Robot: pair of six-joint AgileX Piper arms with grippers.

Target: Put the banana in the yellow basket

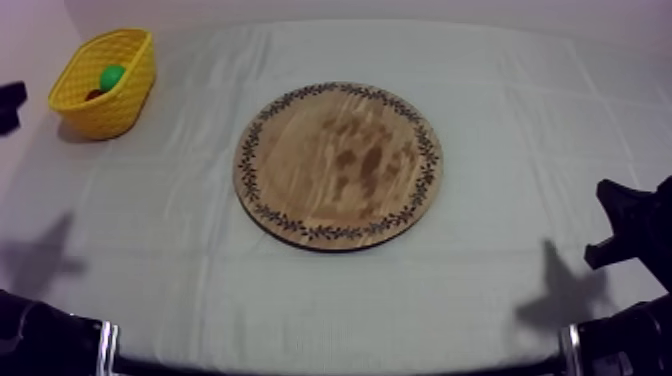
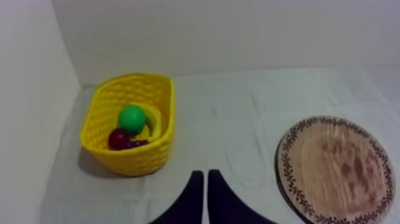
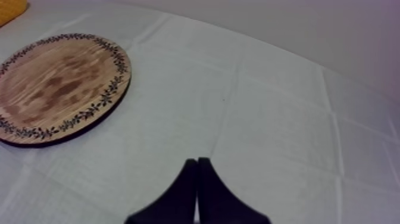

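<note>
Left gripper (image 2: pixel 206 174): 2 fingers pressed together in a narrow wedge, clenched on nothing, above the cloth (image 2: pixel 238 119). Right gripper (image 3: pixel 197 161): likewise clenched, nothing held. Wooden board (image 1: pixel 338 165) sits at table centre, between the 2 arms. Yellow basket (image 2: pixel 128 158) stands at the far left corner, well apart from the board. The banana (image 2: pixel 151 124) lies inside the basket, touching a green fruit (image 2: pixel 131 118); a small red fruit (image 2: pixel 118 138) lies just beside them.

One wooden board (image 1: pixel 338 165), one yellow basket (image 1: pixel 100 112), one green fruit (image 1: pixel 112 76), one small red fruit (image 2: pixel 118 138), one banana (image 2: pixel 150 123)
</note>
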